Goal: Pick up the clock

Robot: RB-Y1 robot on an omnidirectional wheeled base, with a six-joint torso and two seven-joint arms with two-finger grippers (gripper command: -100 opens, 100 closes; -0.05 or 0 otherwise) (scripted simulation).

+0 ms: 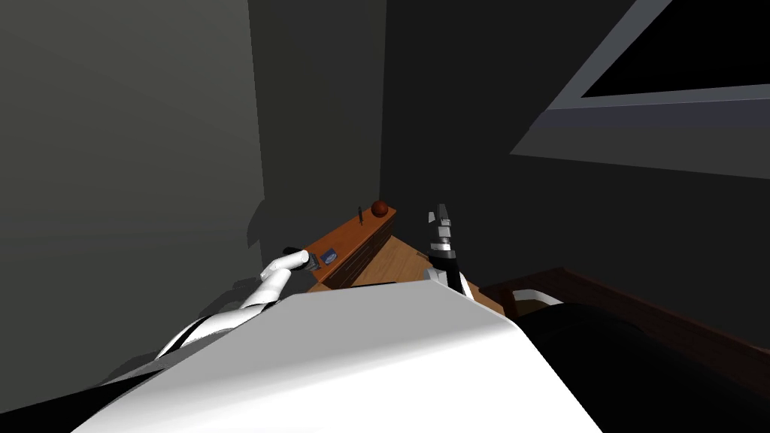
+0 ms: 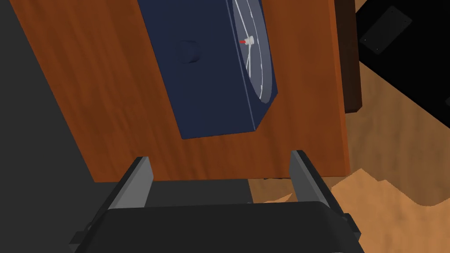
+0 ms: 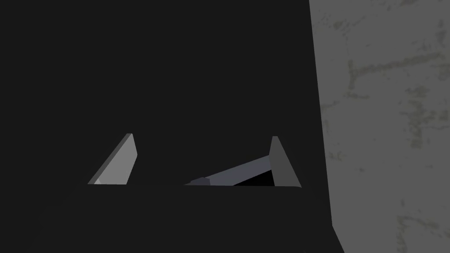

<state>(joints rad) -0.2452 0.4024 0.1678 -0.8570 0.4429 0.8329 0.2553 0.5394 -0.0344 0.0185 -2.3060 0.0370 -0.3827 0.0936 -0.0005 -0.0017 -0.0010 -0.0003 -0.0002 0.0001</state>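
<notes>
Two parted fingers (image 2: 136, 182) of left gripper (image 2: 220, 156) near navy clock (image 2: 206, 74) (dial (image 2: 257, 48) seemingly sideways).

Clock (image 2: 206, 79) cut off at edge; thin dark item (image 1: 360, 216) too small to name.

Brown wooden tabletop (image 2: 110, 88); red-brown ball (image 1: 380, 208) at far end, thin dark stick (image 1: 360, 216) beside it.

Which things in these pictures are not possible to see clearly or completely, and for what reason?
- Clock, left wrist view: the far end is cut off by the picture's edge, and the dial is seen too slantwise to read the time.
- Same clock, head view: too small for any detail.
- Thin dark thing beside the reddish ball, head view: too small to name.
</notes>
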